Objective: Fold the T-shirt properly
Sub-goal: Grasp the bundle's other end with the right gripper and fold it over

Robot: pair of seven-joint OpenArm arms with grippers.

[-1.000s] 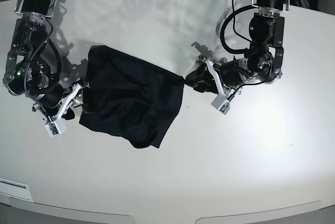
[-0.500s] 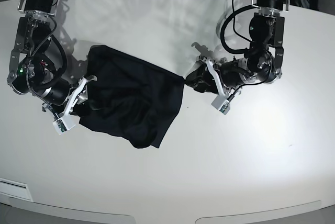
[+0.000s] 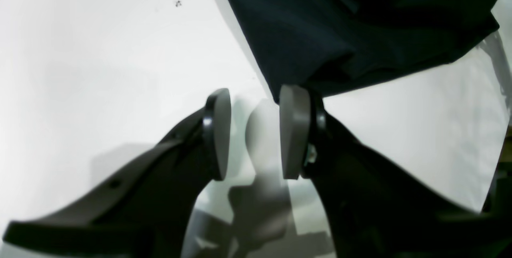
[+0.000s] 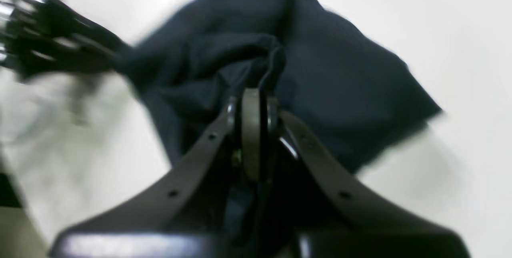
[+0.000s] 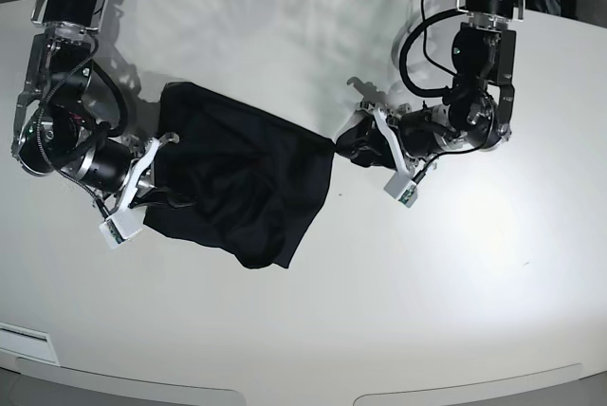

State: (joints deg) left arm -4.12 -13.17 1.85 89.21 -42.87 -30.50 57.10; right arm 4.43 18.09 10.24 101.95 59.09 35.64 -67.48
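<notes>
The plain black short-sleeved cloth T-shirt (image 5: 237, 183) lies crumpled in a rough four-sided heap on the white table (image 5: 313, 321), left of centre in the base view, with one corner pointing right toward the left arm and a lumpy fold at its near edge. Compared with a second ago, the cloth's outline is almost unchanged. The right gripper (image 4: 251, 102) has changed: it stood beside the shirt's left edge with its jaws wide, and it has now pushed in over that edge and closed. In the right wrist view its two grey pads are pressed together on a raised ridge of dark fabric, so the jaws are clamped on the T-shirt. That view is blurred.

The left gripper (image 3: 255, 130) has not moved over the same second. Its jaws stand apart with bare table between them, and the right-hand pad (image 3: 295, 130) sits at the shirt's pointed corner, just beside or touching the cloth; nothing is held.

No brand, label or writing can be read on the shirt or the table.

The right arm (image 5: 57, 93), on the base view's left, comes down from the far edge and bends at the elbow, its forearm angled in toward the shirt. The left arm (image 5: 479, 74) drops from the far right edge, folds back and points its gripper leftward, low over the table.
</notes>
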